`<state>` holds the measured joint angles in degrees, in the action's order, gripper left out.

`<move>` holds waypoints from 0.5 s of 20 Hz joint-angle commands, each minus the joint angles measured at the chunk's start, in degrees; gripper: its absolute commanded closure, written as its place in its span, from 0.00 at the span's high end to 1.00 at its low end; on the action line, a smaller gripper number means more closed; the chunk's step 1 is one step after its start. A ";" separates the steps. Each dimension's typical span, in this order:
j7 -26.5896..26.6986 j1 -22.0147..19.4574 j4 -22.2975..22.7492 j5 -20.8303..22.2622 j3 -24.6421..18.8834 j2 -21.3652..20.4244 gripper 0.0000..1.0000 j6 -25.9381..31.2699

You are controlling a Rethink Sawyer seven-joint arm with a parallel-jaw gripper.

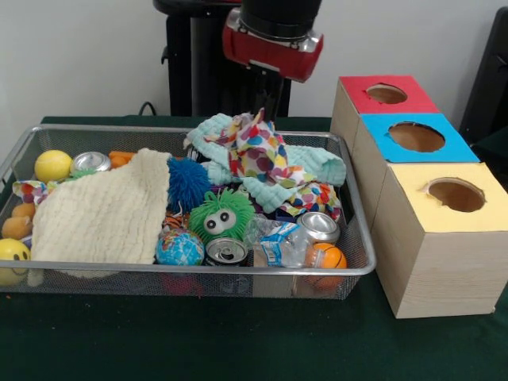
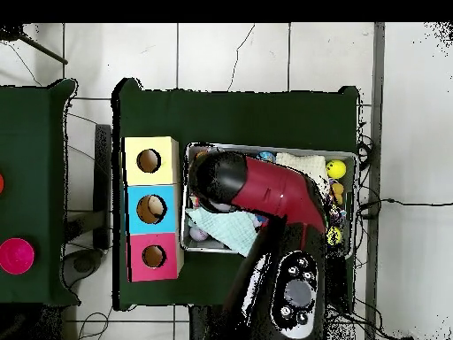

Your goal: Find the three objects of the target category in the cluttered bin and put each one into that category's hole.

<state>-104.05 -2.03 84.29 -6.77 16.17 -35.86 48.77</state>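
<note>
red arm (image 2: 283, 190), black wrist, black pedestal (image 1: 194, 55)

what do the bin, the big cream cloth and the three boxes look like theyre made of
The bin looks like silvery metal mesh: fine see-through walls under a shiny rim. The cream cloth seems soft woven fabric, ribbed and matte, draped in folds. The three boxes look like pale wood or wood-print board, with faint grain on the sides and matte red, blue and yellow tops.

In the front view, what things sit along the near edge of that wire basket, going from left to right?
Yellow smiley ball → cream cloth → globe ball → open can → crumpled plastic bottle → small basketball.
</note>
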 commanded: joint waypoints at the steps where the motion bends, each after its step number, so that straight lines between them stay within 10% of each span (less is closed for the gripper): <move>1: -21.29 3.89 4.28 -3.44 1.31 0.66 0.00 1.87; 10: -24.67 6.94 3.43 -4.81 3.10 0.40 0.00 3.93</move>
<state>-111.26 4.49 84.30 -9.16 19.01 -36.23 48.78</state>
